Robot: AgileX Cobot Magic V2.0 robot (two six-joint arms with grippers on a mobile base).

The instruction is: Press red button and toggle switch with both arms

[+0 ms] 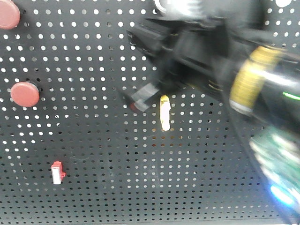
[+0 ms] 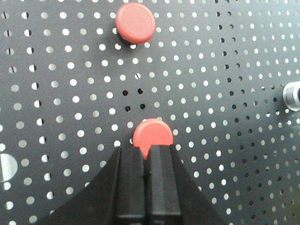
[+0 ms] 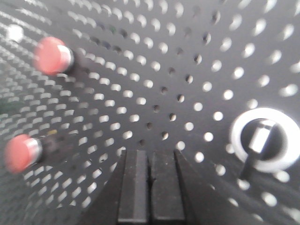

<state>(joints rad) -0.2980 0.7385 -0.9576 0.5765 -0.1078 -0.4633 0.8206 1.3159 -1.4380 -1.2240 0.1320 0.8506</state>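
The left gripper [image 2: 146, 149] is shut and empty. Its tips sit at the lower edge of a round red button [image 2: 151, 132] on the black pegboard [image 2: 225, 70]; whether they touch it I cannot tell. The right gripper [image 3: 151, 152] is shut and empty, close to the board. It is left of and apart from the toggle switch [image 3: 263, 137], a metal lever in a white ring. In the front view a blurred arm reaches in from the upper right. A grey part of it covers a red spot [image 1: 133, 107]. The toggle switch is partly hidden at the top edge.
A second red button [image 2: 135, 22] sits above the left gripper. Two red buttons [image 1: 25, 93] [image 1: 7, 14] are on the board's left, and two blurred ones [image 3: 51, 55] [image 3: 21, 152] show in the right wrist view. There is also a red-and-white rocker switch [image 1: 57, 172], a yellow part [image 1: 164, 112] and a metal knob [image 2: 293, 95].
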